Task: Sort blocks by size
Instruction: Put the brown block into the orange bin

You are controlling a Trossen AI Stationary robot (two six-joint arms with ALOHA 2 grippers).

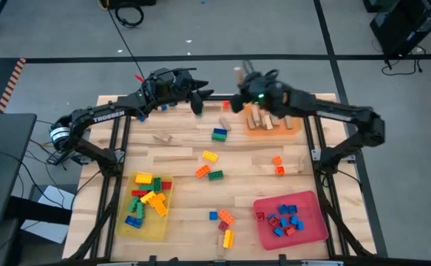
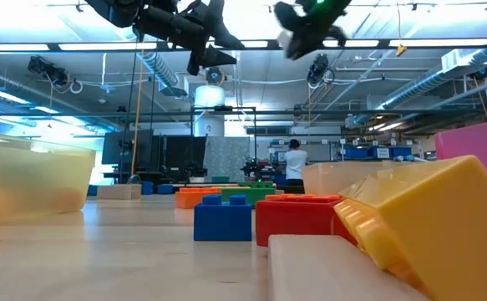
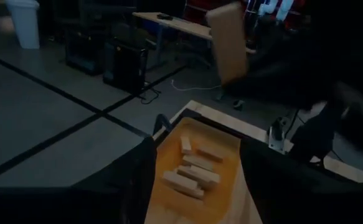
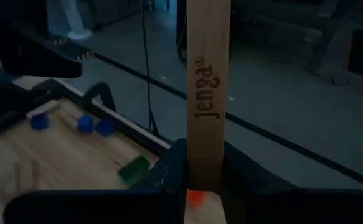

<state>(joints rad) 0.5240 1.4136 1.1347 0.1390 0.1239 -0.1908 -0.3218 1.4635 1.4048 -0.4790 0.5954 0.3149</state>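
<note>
Your right gripper [image 4: 203,186] is clamped on one end of a wooden block [image 4: 207,81], its long axis pointing straight out past the fingers. The orange tray [image 1: 293,127] lies below and to the right of it; the left gripper [image 1: 194,92], spread wide, waits beside.

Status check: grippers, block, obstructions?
Right gripper shut on wooden block, up to the left of orange tray. Left gripper open, empty, alongside. Nothing blocking the tray.
</note>
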